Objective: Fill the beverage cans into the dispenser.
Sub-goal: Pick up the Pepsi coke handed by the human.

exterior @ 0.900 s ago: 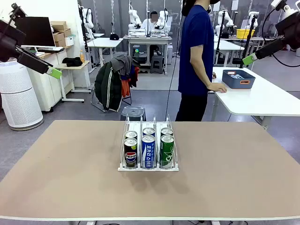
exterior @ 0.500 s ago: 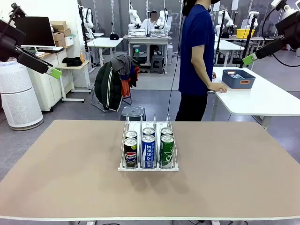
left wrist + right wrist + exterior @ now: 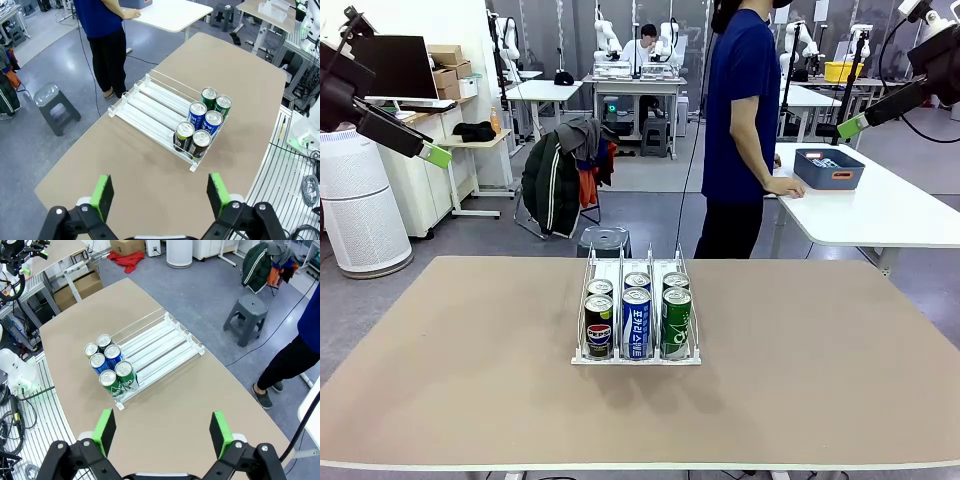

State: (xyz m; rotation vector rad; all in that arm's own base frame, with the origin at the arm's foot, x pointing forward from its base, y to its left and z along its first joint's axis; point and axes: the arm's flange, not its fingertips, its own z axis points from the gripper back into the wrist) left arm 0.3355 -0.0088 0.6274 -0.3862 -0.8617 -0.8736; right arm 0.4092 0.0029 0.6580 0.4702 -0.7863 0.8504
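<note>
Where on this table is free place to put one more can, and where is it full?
The table is bare left and right of the dispenser and before its near end. Inside, the far halves of all three lanes are free; six cans crowd the near ends.

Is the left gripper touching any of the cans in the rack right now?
Apart. The left wrist view shows the left gripper open, high above the table, with a wide stretch of bare top between it and the cans.
</note>
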